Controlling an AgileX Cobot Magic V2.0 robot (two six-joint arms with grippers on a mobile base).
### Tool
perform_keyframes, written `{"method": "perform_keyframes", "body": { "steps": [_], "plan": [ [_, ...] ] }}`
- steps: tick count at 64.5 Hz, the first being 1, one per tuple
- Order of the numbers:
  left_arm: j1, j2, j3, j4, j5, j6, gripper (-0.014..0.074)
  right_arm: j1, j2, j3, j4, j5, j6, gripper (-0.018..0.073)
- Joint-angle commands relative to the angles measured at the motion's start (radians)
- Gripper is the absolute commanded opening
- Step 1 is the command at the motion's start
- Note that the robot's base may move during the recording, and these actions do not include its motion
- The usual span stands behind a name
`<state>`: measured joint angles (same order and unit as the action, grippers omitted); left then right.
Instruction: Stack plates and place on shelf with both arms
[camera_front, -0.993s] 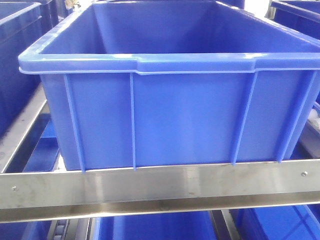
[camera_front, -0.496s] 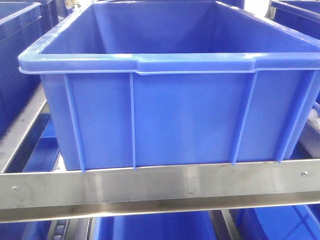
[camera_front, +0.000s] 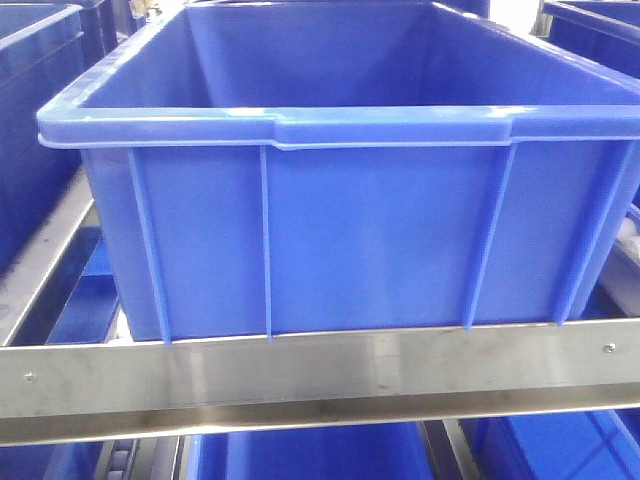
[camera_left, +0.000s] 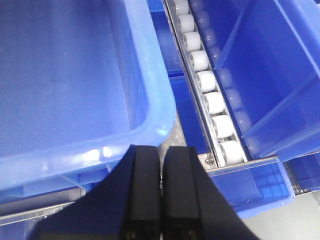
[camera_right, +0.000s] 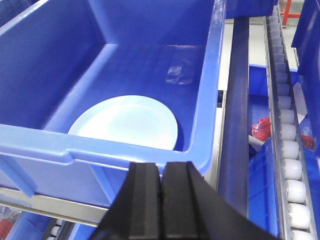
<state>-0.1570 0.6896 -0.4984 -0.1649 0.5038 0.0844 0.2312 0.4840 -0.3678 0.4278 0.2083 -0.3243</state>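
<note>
Pale plate (camera_right: 127, 122) lies inside blue crate (camera_right: 210, 100); both end effectors closed.

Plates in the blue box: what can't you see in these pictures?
- Right wrist view: the plate is cut at its near edge by the crate rim, so one plate or a stack, I cannot tell.
- Front view: the crate wall hides any plate inside.
- Left wrist view: the left gripper blocks the shelf rail below it.
- Right wrist view: the red thing is too small to name.
</note>
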Motion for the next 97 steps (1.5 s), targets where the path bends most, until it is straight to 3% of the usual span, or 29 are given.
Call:
{"method": "perform_keyframes", "body": {
  "steps": [1,9,19,36,49,61,97],
  "plan": [
    [0.002,0.001,-0.028,-0.014,-0.069,-0.006,0.0085,-0.016,-0.004,-0.007,0.005,-0.108,-0.01,0.0057],
    [0.002,0.001,-0.028,-0.014,-0.069,-0.006,0.0085,-0.075,-0.083,0.048,-0.033,-0.109,0.011,0.0057],
    [0.002,0.001,-0.028,-0.014,-0.069,-0.006,0.0085,-0.161,-0.238,0.17,-0.179,-0.11,0.136,0.0057],
    [0.002,0.001,-0.028,-0.014,-0.069,-0.006,0.0085,-0.168,-0.527,0.363,-0.222,-0.143,0.166,0.0057],
    [0.002,0.001,-0.028,-0.014,-0.068,-0.006,0.0085,-0.165,-0.517,0.38,-0.277,-0.161,0.17,0.0057],
    [0.002,0.001,-0.028,-0.014,-0.069,-0.006,0.0085,-0.165,-0.517,0.38,-0.349,-0.18,0.289,0.0057],
    [0.002,0.001,-0.028,-0.014,-0.069,-0.006,0.0085,-0.165,-0.516,0.38,-0.351,-0.176,0.292,0.0057]
  ]
}}
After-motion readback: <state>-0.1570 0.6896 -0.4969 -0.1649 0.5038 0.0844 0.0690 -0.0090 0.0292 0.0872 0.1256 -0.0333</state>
